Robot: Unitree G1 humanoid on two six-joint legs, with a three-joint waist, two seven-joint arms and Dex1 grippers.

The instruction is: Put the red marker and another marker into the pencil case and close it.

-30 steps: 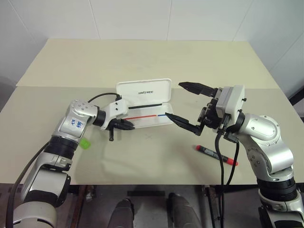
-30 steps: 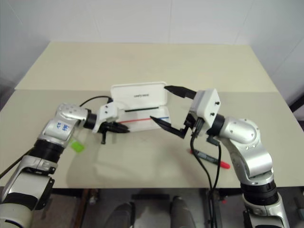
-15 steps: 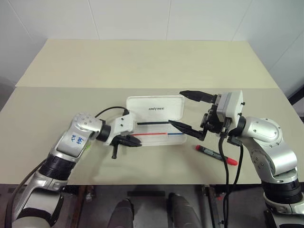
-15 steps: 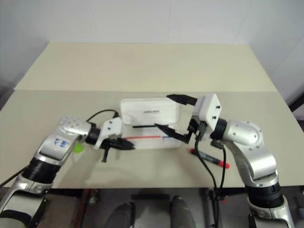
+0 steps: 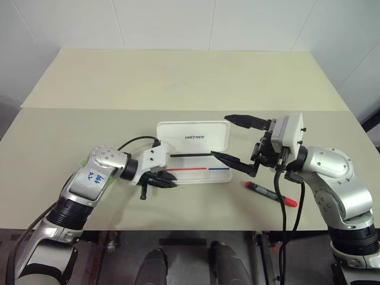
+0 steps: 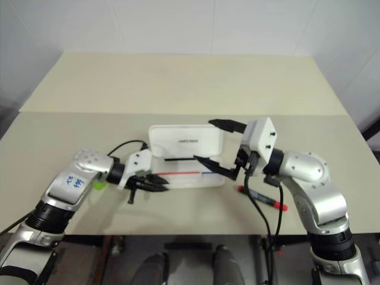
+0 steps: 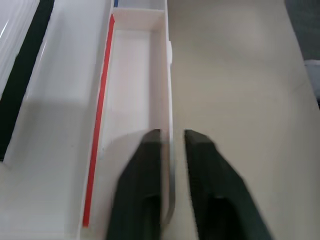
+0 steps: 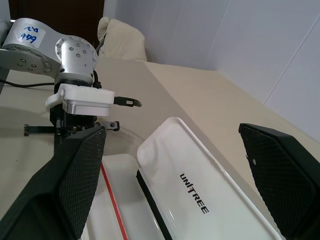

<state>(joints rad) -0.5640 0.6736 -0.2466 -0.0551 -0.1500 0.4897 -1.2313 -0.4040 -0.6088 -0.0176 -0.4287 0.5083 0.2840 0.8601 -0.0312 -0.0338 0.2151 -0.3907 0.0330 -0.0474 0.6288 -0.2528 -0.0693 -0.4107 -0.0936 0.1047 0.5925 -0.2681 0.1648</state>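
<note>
The white pencil case (image 5: 193, 138) lies open mid-table, lid raised with the UNITREE lettering, tray (image 5: 199, 173) in front with red and blue lines. My left gripper (image 5: 169, 181) is at the tray's front left corner. In the left wrist view its fingers (image 7: 145, 185) straddle the tray's front wall (image 7: 169, 100) with small gaps either side, slightly open. My right gripper (image 5: 235, 141) hovers wide open and empty at the case's right end. The red marker (image 5: 271, 194) lies on the table below the right gripper. The lime-green marker (image 6: 98, 185) peeks out beside my left forearm.
The cream table (image 5: 178, 77) stretches far behind the case, with a seam across its middle. Its front edge runs close below the arms. A black cable (image 5: 279, 196) hangs from the right wrist over the red marker.
The left gripper, shut on the tray's wall, pulled the case nearer and to the right. In the last half second its fingers have parted off the wall. The right gripper stays wide open.
</note>
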